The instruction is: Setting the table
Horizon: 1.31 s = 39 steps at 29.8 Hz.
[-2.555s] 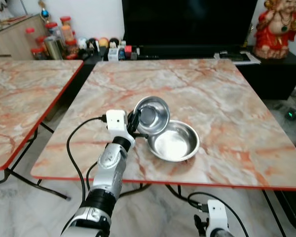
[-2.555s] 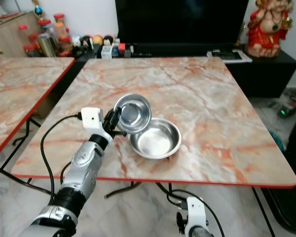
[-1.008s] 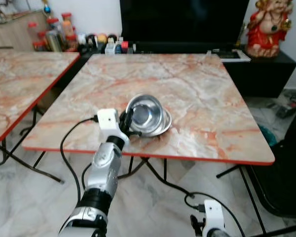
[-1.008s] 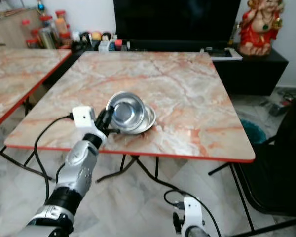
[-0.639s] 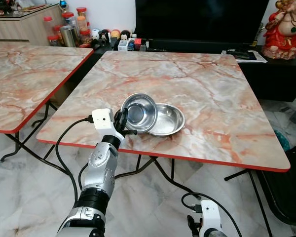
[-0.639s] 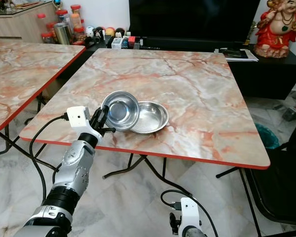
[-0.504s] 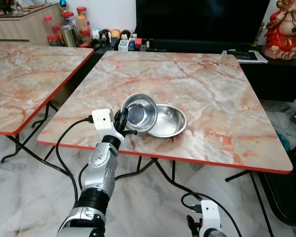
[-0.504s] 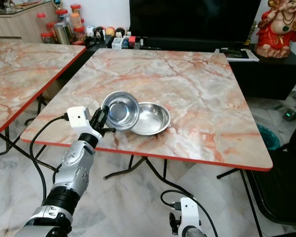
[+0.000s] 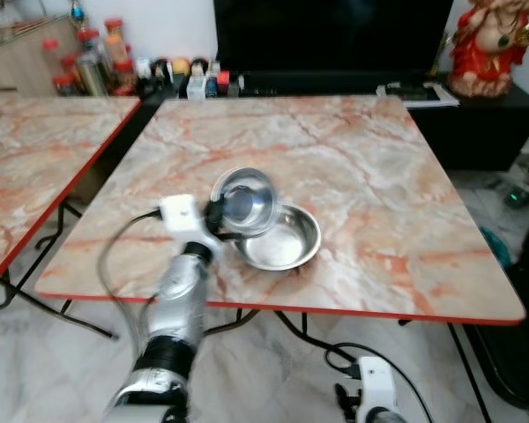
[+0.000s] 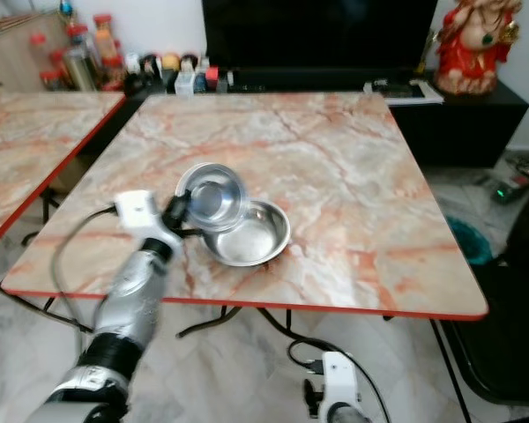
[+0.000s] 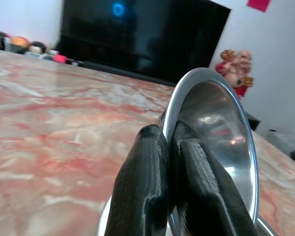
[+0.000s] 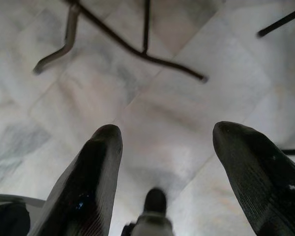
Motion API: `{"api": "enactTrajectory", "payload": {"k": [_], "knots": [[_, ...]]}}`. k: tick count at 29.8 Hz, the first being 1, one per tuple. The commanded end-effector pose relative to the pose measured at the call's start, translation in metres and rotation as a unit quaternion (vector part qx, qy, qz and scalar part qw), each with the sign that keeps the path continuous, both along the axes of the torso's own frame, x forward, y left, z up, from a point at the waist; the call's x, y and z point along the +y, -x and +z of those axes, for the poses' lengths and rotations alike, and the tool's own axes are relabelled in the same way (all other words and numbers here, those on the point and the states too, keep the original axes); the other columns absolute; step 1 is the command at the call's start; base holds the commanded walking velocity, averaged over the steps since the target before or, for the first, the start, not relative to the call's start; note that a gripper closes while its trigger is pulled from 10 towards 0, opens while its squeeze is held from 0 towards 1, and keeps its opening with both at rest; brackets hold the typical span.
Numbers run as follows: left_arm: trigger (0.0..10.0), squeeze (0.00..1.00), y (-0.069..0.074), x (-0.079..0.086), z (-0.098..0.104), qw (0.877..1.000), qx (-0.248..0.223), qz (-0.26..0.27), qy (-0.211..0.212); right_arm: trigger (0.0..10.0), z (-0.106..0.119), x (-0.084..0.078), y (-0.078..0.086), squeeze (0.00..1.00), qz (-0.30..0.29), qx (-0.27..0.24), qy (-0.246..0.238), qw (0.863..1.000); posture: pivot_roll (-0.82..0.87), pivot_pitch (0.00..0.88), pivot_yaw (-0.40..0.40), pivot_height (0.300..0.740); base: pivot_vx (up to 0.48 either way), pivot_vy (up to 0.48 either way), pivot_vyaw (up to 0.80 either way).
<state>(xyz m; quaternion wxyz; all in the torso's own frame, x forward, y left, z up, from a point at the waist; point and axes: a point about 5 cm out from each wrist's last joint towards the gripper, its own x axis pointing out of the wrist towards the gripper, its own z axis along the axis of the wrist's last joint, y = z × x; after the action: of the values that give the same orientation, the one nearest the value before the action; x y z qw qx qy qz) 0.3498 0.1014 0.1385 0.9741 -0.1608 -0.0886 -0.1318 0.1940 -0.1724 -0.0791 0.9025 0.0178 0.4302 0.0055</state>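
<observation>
My left gripper (image 9: pixel 219 214) is shut on the rim of a small steel bowl (image 9: pixel 245 199), held tilted on edge above the table. In the left wrist view the two black fingers (image 11: pixel 152 191) pinch the small steel bowl's (image 11: pixel 214 132) rim. Just right of it a larger shallow steel bowl (image 9: pixel 280 239) lies flat on the marble-patterned table (image 9: pixel 370 176), partly under the held bowl. My right gripper (image 12: pixel 169 162) hangs open below the table's front edge, over the tiled floor (image 12: pixel 152 83).
A second marble table (image 9: pixel 35 167) stands at the left. Behind the table are a black TV (image 9: pixel 331 35), jars and bottles (image 9: pixel 88 62), and a red statue (image 9: pixel 485 48). Table legs (image 12: pixel 132 44) cross the floor near my right gripper.
The camera has moved closer and shifted, with blur on my left arm. The small bowl stays gripped, still at about the same height over the large bowl's left rim.
</observation>
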Motion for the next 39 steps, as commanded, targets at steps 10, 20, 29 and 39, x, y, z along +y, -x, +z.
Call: {"api": "enactTrajectory", "payload": {"k": [10,20,29,39], "knots": [[10.0,0.00,0.000,0.002,-0.004,0.999,0.026,-0.036,0.030,10.0,0.001,0.006,-0.002,0.00,0.002,-0.003,-0.005,1.000,-0.03,0.000,0.005,0.728,0.000,0.000,0.00],[10.0,0.00,-0.001,-0.004,-0.008,0.985,0.096,-0.074,0.120,10.0,0.000,0.008,-0.001,0.00,0.008,-0.002,-0.005,1.000,-0.02,0.000,0.009,0.728,0.000,0.000,0.00],[10.0,0.00,-0.014,-0.020,-0.003,0.962,0.151,-0.053,0.222,10.0,-0.001,0.010,0.000,0.00,0.008,-0.001,-0.006,1.000,-0.03,0.000,0.017,0.728,0.000,0.000,0.00],[10.0,0.00,-0.022,-0.014,-0.005,0.950,0.194,-0.006,0.246,10.0,-0.001,0.010,0.002,0.00,0.004,0.000,-0.007,1.000,-0.04,0.000,0.024,0.728,0.000,0.000,0.00]]}}
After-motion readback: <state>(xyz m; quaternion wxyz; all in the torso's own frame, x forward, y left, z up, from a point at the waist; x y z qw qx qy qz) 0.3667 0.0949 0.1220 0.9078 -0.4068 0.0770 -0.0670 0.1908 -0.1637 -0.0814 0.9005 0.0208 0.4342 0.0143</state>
